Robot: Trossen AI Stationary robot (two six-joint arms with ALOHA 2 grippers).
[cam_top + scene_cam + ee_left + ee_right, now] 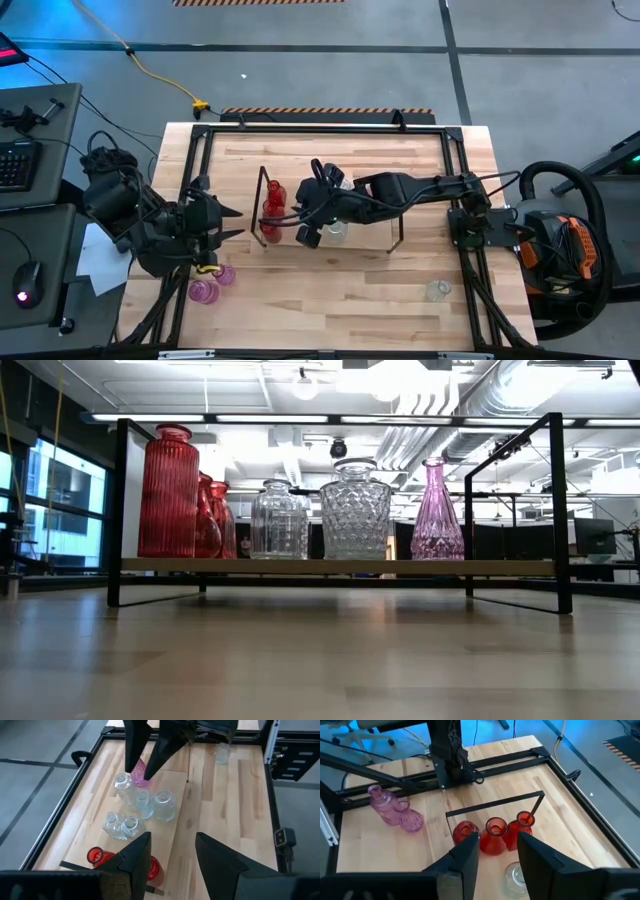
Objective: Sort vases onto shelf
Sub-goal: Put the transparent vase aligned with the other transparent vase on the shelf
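Right end effector [312, 222] above shelf [395, 232], fingers apart, empty. Left end effector [236, 222] at shelf's left end, apart (holding nothing). Red vases [272, 208] on shelf's left end; pink vases [208, 285] near surface's left edge.

A robotics lab or workshop: exposed ceiling ducts [470, 395] at the low view's top, concrete floor [330, 75] with hazard-striped tape [258, 2], a keyboard [15, 165] at the far left.

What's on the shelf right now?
The shelf holds three red vases at one end, then clear ones and a pink vase. The right arm covers much of it from above.
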